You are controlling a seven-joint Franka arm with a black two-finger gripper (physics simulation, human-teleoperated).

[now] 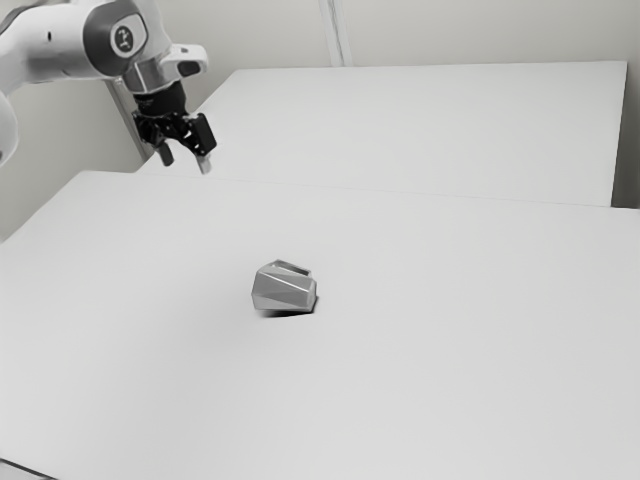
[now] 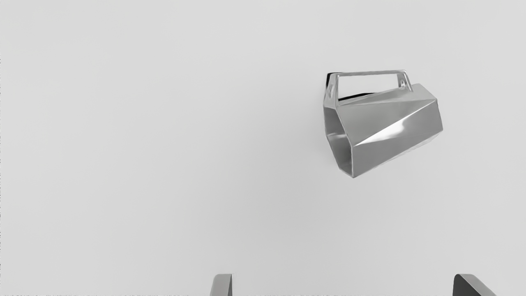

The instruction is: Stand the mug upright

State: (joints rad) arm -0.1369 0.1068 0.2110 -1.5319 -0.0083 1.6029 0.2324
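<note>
My gripper (image 1: 186,160) hangs in the air at the exterior view's upper left, well above the table and apart from the mug. In the wrist view the gripper (image 2: 343,283) is open, its fingers wide apart with nothing between them. A grey faceted metal mug (image 1: 284,287) lies on its side near the middle of the white table. The wrist view has the same mug (image 2: 390,127) ahead of the fingertips, its hollow mouth facing sideways and its angular handle standing out from one side of the body.
The white tabletop (image 1: 450,330) stretches around the mug on all sides. Behind it is a second white surface (image 1: 430,130), with pale walls beyond. A thin dark line (image 1: 25,468) crosses the exterior view's lower left corner.
</note>
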